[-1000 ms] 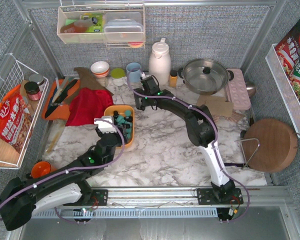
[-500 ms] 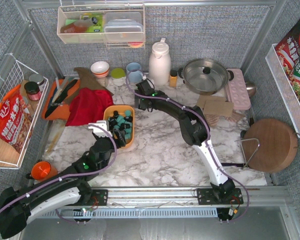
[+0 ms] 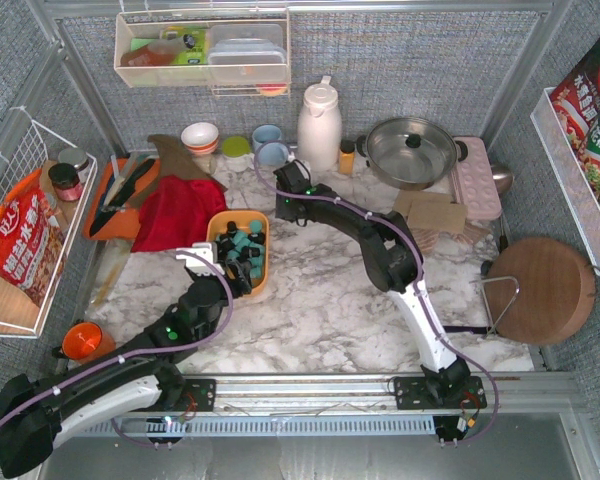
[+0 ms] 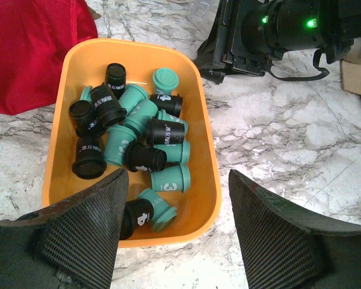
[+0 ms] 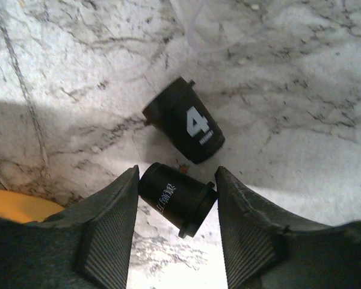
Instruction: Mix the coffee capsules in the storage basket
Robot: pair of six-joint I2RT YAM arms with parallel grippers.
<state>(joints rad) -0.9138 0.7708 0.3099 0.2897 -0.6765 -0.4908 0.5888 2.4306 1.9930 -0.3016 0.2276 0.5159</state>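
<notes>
left tool (image 4: 177, 178) open, poised at near end of shallow orange plastic storage basket (image 4: 203, 137); black and teal coffee capsules (image 4: 138, 138) heaped inside. beyond, right tool (image 5: 177, 198) straddles loose glossy black capsule (image 5: 179, 203) lying on marble worktop (image 5: 289, 90); grip cannot tell. likely light, rigid, slick, rolls: pinch across body.

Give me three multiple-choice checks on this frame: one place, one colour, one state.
1. The black capsule between the fingers of the right gripper lies: A in the basket; B on the table; C lifted in the air.
2. The capsules in the basket are: A all black; B red and white; C black and teal.
3. The left gripper is: A open; B shut on a capsule; C out of view.
B: it rests on marble outside the basket. C: both colours show. A: its jaws stand wide apart.
</notes>
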